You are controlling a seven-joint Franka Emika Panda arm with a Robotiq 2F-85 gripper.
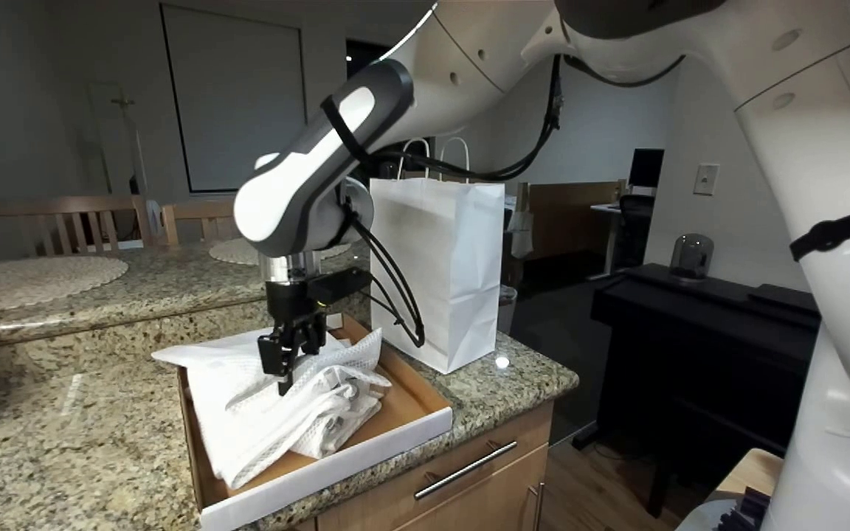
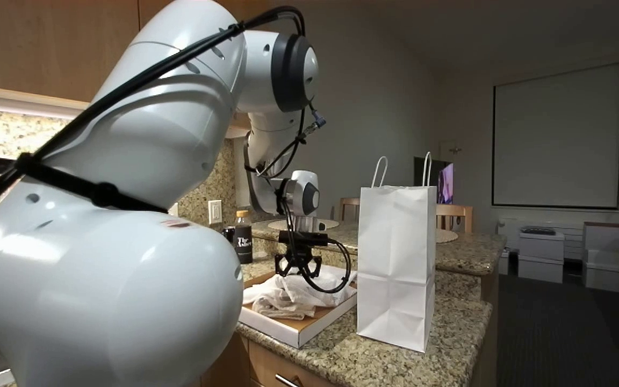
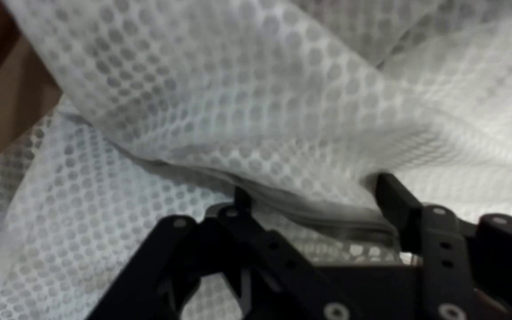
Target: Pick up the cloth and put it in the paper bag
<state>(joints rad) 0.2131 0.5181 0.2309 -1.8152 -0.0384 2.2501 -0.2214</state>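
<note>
Pointing down, arm [image 1: 469,66] arched, fingers [image 3: 396,206] spread at cloth [image 3: 260,106]

The bent arm [image 2: 148,172] holds its pincer [image 3: 315,198] pointing downward, fingers [image 3: 396,206] apart.

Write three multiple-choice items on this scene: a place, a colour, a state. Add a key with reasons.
1. Where does the cloth lie?
A) on the floor
B) in the tray
C) on a chair

2. What colour is the paper bag?
A) black
B) red
C) white

3. How do the jaws of the gripper stand?
A) apart
B) pressed together
C) out of view

1 B: both exterior views show it heaped over the tray's brown bottom.
2 C: its sides look white in both exterior views.
3 A: the wrist view shows cloth in the gap between them.
</note>
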